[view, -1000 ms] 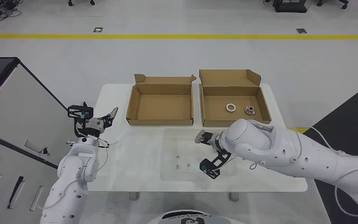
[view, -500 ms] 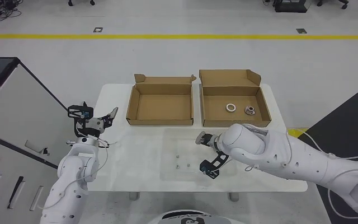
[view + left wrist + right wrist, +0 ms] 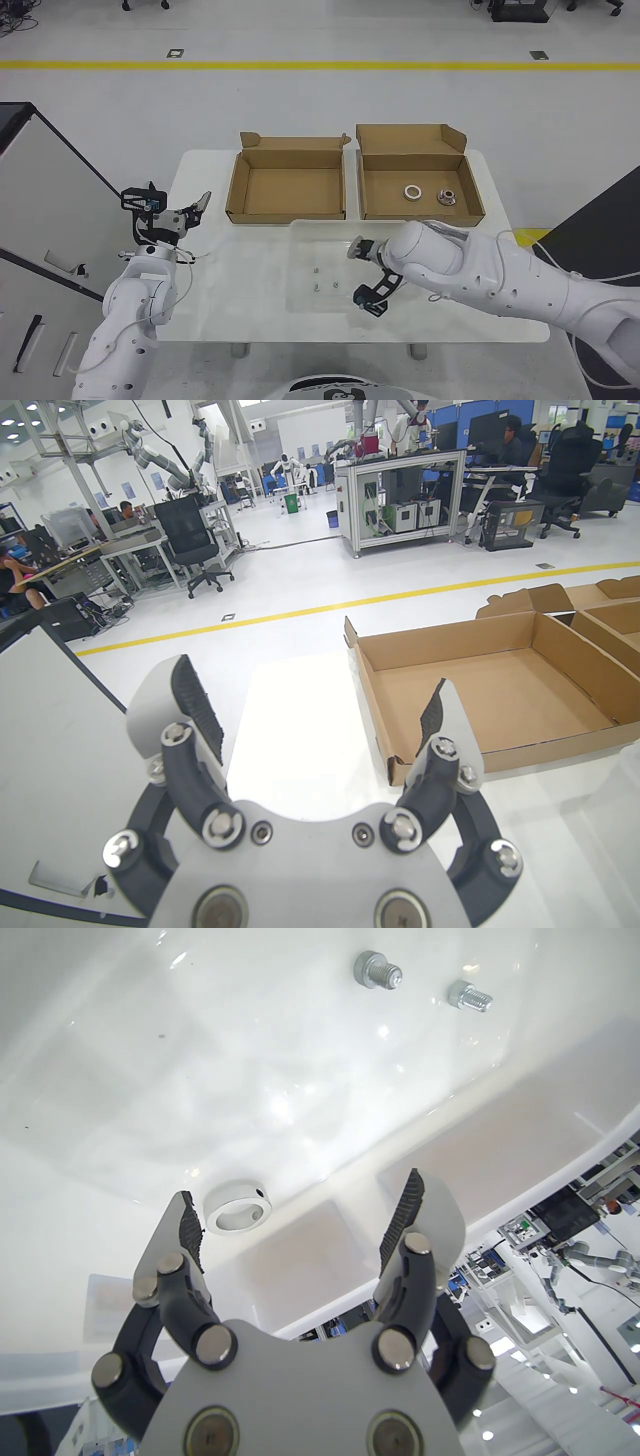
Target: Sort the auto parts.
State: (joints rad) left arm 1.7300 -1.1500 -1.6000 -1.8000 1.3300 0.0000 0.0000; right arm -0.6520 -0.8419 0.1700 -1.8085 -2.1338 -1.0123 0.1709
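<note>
The right claw [image 3: 300,1193] stands wide, with nothing between its fingers, and it hangs tilted over a clear plastic tray [image 3: 525,1093]. A metal ring [image 3: 239,1205] lies flat on the tray floor, close to the tray wall and just beside the tip of one finger [image 3: 192,1228]; I cannot tell whether the two touch. Farther across the tray floor lie two short bolts [image 3: 376,970], near each other but apart, both on their sides. From above, the right claw [image 3: 356,246] sits over the right half of the tray [image 3: 300,300], which rests on the white table [image 3: 240,290] in front of two open cardboard boxes.

The right box [image 3: 420,150] holds a second ring [image 3: 411,191] and a small round metal part [image 3: 447,196], side by side but apart. The left box [image 3: 287,150] stands just beside it.

The left claw [image 3: 310,680] is also wide and holds nothing. It hangs over the left end of the table, near the left box [image 3: 500,695] and well apart from the tray; from above, the left claw [image 3: 190,212] points toward that box
</note>
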